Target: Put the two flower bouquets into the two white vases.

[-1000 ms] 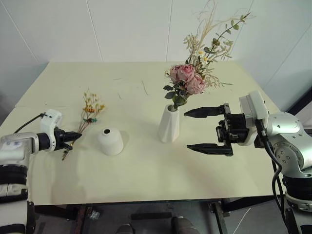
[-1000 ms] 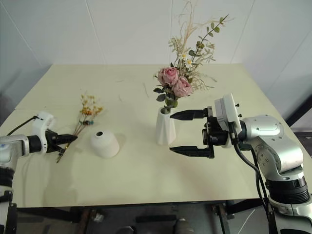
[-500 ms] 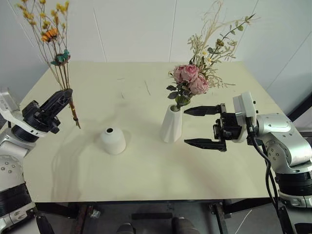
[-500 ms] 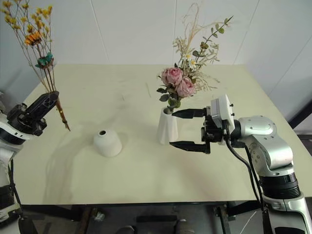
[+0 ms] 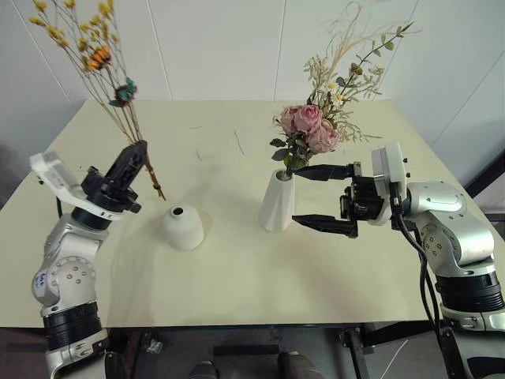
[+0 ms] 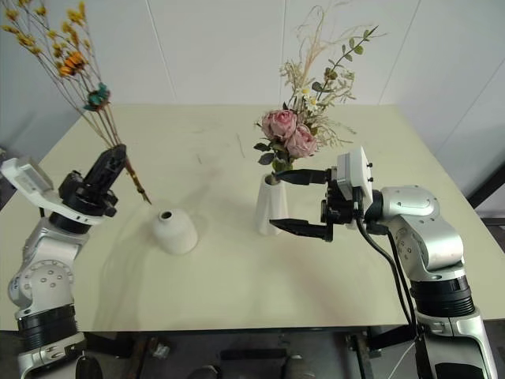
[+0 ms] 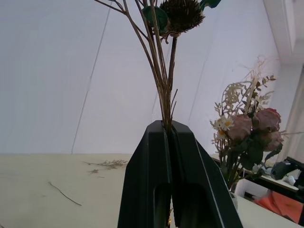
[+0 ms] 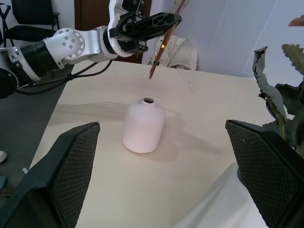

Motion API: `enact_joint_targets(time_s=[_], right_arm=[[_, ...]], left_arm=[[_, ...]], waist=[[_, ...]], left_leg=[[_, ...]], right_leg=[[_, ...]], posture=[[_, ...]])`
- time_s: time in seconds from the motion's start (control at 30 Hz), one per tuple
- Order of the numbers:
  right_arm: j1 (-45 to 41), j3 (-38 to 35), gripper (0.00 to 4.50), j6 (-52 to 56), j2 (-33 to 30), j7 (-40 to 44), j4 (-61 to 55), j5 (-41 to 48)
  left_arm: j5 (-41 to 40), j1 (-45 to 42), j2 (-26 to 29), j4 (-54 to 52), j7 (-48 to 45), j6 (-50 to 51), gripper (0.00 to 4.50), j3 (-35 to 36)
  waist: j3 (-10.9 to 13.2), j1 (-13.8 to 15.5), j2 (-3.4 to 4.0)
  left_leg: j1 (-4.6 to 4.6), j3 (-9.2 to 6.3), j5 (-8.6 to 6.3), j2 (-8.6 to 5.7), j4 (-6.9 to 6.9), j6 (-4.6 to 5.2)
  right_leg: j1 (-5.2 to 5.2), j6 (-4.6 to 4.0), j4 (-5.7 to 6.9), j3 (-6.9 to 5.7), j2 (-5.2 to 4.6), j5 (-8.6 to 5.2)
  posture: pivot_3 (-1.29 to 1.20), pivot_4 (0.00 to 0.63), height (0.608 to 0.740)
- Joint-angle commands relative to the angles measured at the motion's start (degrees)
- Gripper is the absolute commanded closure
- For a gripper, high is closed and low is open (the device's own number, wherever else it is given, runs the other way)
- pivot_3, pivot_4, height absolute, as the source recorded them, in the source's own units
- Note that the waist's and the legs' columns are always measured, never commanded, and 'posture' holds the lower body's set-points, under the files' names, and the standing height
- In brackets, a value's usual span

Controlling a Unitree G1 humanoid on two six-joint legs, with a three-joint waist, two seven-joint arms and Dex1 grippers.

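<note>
A pale cream table [image 5: 237, 268] stands against white panelled walls, with a few loose dried twigs [image 5: 234, 142] lying flat on its far half.

The tall white vase [image 5: 277, 200], a tapered faceted cone, stands upright near the table's centre. The larger bouquet [image 5: 309, 134] of pink roses, green leaves, white daisies and pale grasses is seated in its mouth and rises well above it, leaning toward the right.

The short white vase [image 5: 183, 227], a squat dome with a small round mouth, stands upright to the left of the tall one, apart from it. Its mouth is unoccupied.

The left gripper [image 5: 135, 155] is raised above the table, to the left of the short vase, pointing up and toward the right. Its fingers are clenched on the lower stems of the small sprig [image 5: 101, 59] of yellow-orange blossoms. The sprig stands tilted, its blossoms high against the wall, and its stem ends protrude below the fingers, clear of the table and short of the dome vase's mouth.

The right gripper [image 5: 314, 196] is level, pointing left, with its jaws spread wide and grasping nothing. One finger sits by the tall vase's neck, the other near its lower body; contact with the vase cannot be confirmed.
</note>
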Motion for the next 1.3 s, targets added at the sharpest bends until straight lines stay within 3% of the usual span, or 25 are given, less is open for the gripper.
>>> enact_joint_targets(time_s=[0.03, 1.3], right_arm=[[0.1, -1.0, 0.00, -0.3, 0.1, -1.0, -2.3, 0.6], [2.3, -1.1, 0.00, -1.2, 3.0, -6.2, -4.6, 0.7]], left_arm=[[1.1, -0.1, -0.2, 0.3, -1.2, -2.8, 4.43, -1.3], [7.4, 5.4, -2.0, 4.3, -4.8, -14.4, 4.43, -7.8]], waist=[[0.0, 0.0, 0.00], [0.0, 0.0, 0.00]], left_leg=[[0.00, 0.00, 0.00, 0.00, 0.00, 0.00], [-0.03, 0.00, -0.01, 0.00, -0.11, 0.01]], right_leg=[[0.00, 0.00, -0.01, 0.00, 0.00, 0.00], [0.00, 0.00, -0.19, 0.00, 0.00, 0.00]], posture=[[0.00, 0.150, 0.740], [0.00, 0.150, 0.740]])
